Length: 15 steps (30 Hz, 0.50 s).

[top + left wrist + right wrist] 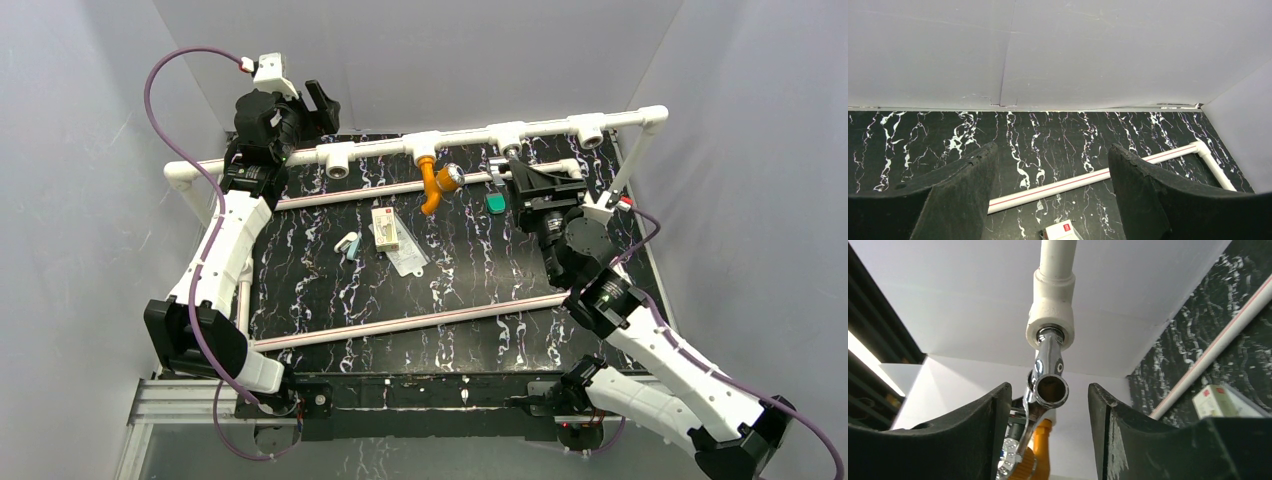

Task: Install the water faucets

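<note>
The silvery chrome water faucet (1048, 382) is seated in a white tee socket (1050, 315) of the pipe frame, its round spout mouth facing the right wrist camera. My right gripper (1049, 390) stands open around the spout, with a gap on both sides; the lever handle runs down close to the left finger (983, 430). From above, the right gripper (517, 168) hides most of the chrome faucet (513, 151). The orange water faucet (435, 185) with its shiny knob hangs from the neighbouring tee. My left gripper (1052, 147) is open and empty, raised by the frame's back left (320, 100).
A small green block (496, 203) lies by the right gripper. A white box with a red label (385, 228), a clear bag (408, 255) and a small white part (347, 243) lie mid-table. White pipes (400, 325) cross the black marbled board.
</note>
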Each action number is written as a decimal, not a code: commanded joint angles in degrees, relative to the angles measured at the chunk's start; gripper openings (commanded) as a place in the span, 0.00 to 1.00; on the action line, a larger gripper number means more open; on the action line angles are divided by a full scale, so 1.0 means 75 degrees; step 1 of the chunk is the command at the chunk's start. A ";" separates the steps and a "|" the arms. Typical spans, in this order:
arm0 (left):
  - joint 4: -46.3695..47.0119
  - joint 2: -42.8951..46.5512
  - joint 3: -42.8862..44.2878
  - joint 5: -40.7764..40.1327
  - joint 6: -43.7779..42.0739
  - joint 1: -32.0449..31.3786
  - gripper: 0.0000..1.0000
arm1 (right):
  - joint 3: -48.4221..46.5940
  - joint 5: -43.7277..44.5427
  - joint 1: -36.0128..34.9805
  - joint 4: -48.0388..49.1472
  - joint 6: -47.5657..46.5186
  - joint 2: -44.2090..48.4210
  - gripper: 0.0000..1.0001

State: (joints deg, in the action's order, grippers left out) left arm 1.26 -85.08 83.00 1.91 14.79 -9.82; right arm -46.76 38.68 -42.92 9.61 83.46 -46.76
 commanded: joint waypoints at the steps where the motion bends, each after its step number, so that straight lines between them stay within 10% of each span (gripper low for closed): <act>1: -0.2050 -0.0895 -0.0872 -0.0136 -0.0038 0.0091 0.78 | -0.0668 -0.0069 -0.0032 -0.1125 -0.1319 0.0296 0.66; 15: -0.2054 -0.0956 -0.0859 -0.0084 -0.0014 0.0091 0.78 | -0.1642 -0.0746 -0.0032 -0.2563 -0.7594 0.0726 0.68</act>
State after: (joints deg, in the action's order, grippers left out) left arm 1.26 -85.08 83.00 1.91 14.81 -9.82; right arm -56.01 35.59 -42.92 -8.16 46.54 -42.26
